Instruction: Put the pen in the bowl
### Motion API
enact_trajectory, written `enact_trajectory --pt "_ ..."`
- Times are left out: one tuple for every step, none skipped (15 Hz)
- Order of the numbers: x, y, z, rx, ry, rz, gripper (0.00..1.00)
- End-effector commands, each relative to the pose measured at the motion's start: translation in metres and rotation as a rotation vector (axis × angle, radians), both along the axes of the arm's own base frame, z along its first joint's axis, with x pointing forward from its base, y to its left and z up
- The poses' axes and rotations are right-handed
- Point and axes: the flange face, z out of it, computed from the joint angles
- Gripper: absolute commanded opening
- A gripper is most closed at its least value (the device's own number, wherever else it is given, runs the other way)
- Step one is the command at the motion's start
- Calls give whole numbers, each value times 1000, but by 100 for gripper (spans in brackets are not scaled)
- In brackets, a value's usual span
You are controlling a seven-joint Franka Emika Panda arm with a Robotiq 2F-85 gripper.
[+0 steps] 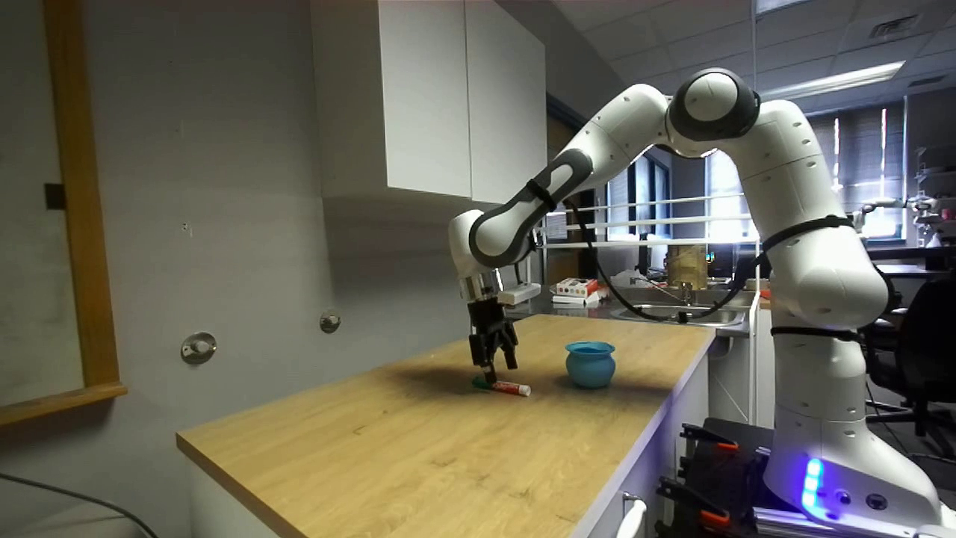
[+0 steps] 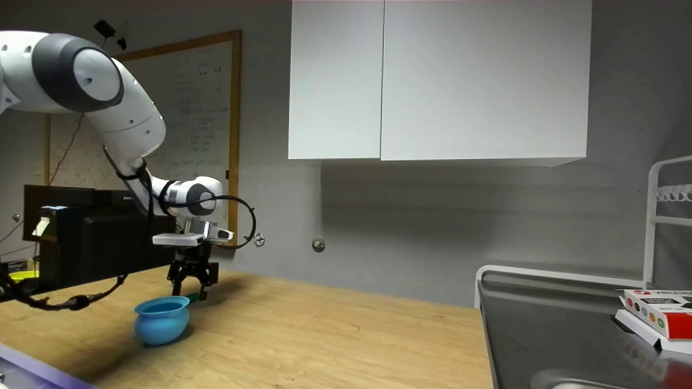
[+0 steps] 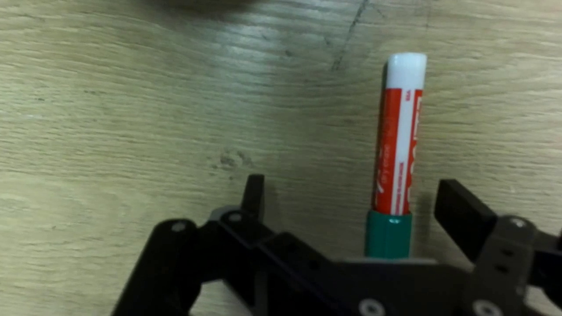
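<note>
"Left to right, what's on your feed?"

"In an exterior view I get a wood-framed board (image 1: 37,224) on the left, then a white cabinet (image 1: 429,97) mounted high up. Below that and further right, my gripper (image 1: 501,370) points down, low over the wooden counter (image 1: 418,456)."

"Holding anything?"

"Nothing. I have its fingers (image 3: 253,193) spread wide. In the wrist view the pen (image 3: 397,145) lies between them, nearer the right finger, its red barrel running out past their tips to a white end."

"So it's on the counter?"

"Flat on it, yes, outside the bowl (image 1: 591,368), its white end pointing right."

"Where's the bowl?"

"Right of the pen, near it, upright, with a gap between them. I see its blue sides in both exterior views. Far behind it sits a red-and-white box (image 1: 576,288)."

"And right of that?"

"The white base (image 1: 829,403) of my arm (image 1: 627,134), beyond the counter's right edge, a blue light (image 1: 812,484) glowing on it. From there the arm arches up, over to the left and down to the gripper."
</note>
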Motion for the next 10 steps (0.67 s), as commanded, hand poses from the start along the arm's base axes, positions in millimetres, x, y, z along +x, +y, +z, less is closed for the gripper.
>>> enact_trajectory --pt "9 1 -14 -24 15 -11 100" --pt "9 1 -17 -26 20 -12 100" --pt "9 1 -22 -29 27 -13 100" --pt "10 1 -25 -32 32 -12 100" --pt "10 1 -28 -37 33 -12 75" --pt "10 2 -29 -42 34 -12 73" --pt "11 2 -27 -47 31 -12 67" --pt "10 4 -24 -50 26 -13 60" --pt "10 5 -21 -54 21 -14 50" --pt "9 7 -18 -58 15 -14 43"
